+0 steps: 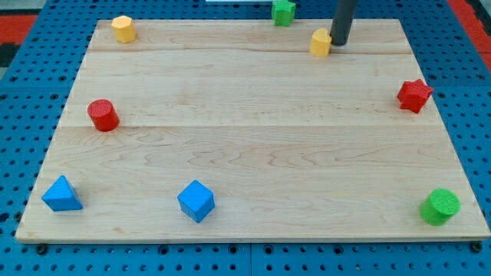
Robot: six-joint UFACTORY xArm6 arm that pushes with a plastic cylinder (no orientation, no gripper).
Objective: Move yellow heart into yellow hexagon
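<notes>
The yellow heart (pixel 320 43) lies near the view's top, right of centre, on the wooden board (pixel 253 138). My tip (pixel 339 42) stands right against the heart's right side. The yellow hexagon (pixel 123 29) sits at the board's top left corner, far to the left of the heart.
A green star (pixel 283 11) is at the top edge, left of the heart. A red star (pixel 414 95) is at the right edge, a green cylinder (pixel 440 206) at bottom right. A red cylinder (pixel 103 115), a blue triangle (pixel 61 194) and a blue cube (pixel 196 201) are on the left and bottom.
</notes>
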